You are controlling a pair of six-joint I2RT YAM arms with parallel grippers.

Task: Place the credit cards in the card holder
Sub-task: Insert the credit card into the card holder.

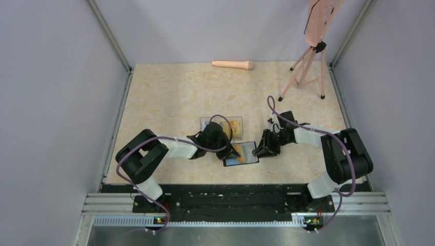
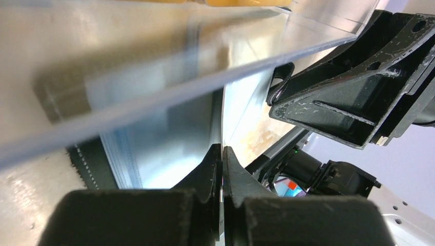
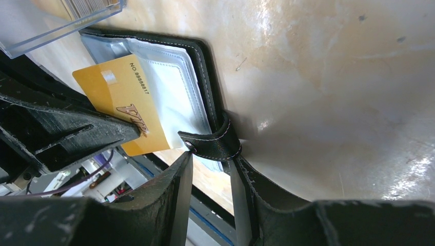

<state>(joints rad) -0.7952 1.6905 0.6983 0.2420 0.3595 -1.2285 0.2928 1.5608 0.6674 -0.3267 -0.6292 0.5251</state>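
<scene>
The black card holder (image 1: 247, 152) lies open on the table, its blue-grey pockets (image 3: 179, 87) facing up. My left gripper (image 1: 233, 152) is shut on a yellow-orange credit card (image 3: 118, 97), seen edge-on between its fingers in the left wrist view (image 2: 222, 154). The card lies slanted over the pockets, one corner at a pocket edge. My right gripper (image 3: 211, 156) stands at the holder's right edge (image 1: 260, 150), its fingertips closed on either end of the curled clasp tab (image 3: 215, 141). More yellow cards (image 1: 235, 124) sit in the clear box (image 1: 208, 123).
The clear plastic box (image 3: 51, 25) stands right behind the card holder, close over my left gripper (image 2: 154, 77). A pink cylinder (image 1: 233, 64) lies at the back, and a pink tripod (image 1: 308, 72) stands at the back right. The black rail (image 1: 236, 197) runs along the near edge.
</scene>
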